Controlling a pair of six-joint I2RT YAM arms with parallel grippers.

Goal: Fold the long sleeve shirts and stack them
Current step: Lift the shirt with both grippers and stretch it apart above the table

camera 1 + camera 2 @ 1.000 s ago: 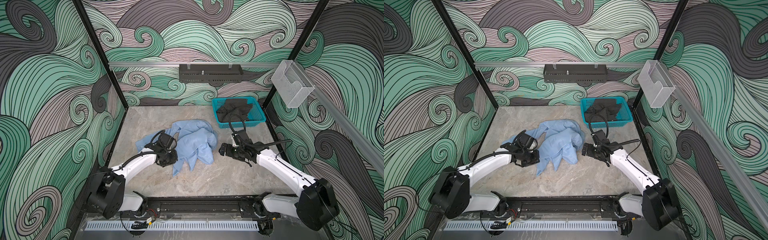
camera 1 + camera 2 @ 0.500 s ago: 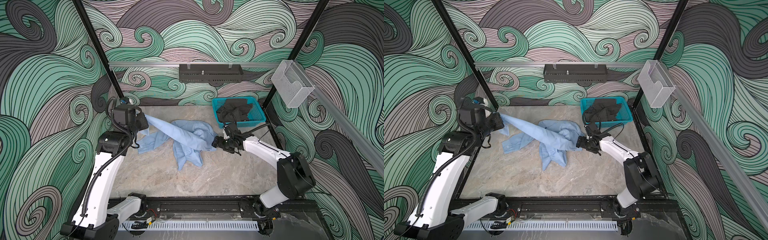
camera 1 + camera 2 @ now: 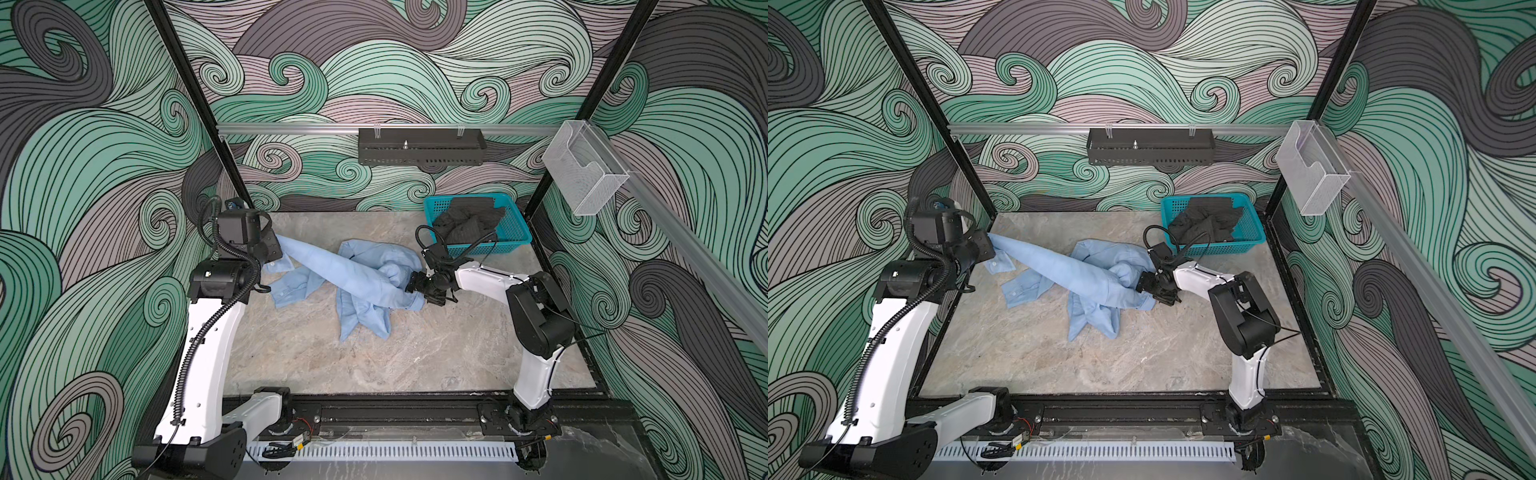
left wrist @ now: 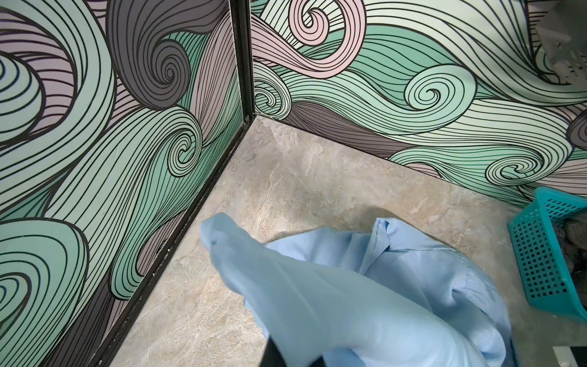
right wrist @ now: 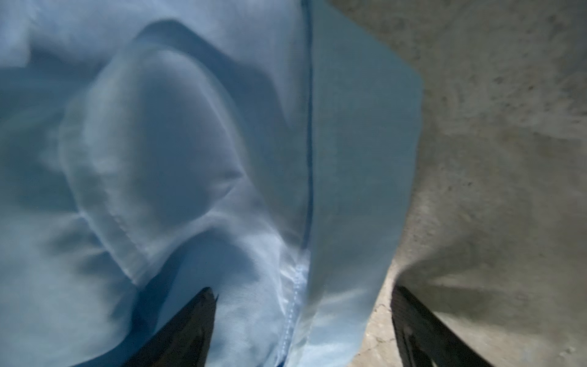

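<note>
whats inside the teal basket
A crumpled heap of dark grey cloth fills most of the teal basket. The cloth covers only part of the basket's floor, and anything that may lie beneath it can't be seen.

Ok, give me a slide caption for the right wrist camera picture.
Open right gripper straddling the seamed edge of a light blue shirt on the grey table.

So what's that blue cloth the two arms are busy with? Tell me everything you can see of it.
It is a light blue shirt of thin woven cloth, unfolded and crumpled in the middle of the stone-patterned table. One long part is stretched taut up to the left tool, which is shut on its end; a cuff with a white button shows near it. At the opposite end the right tool stands open around a stitched edge. The rest lies in loose folds.
</note>
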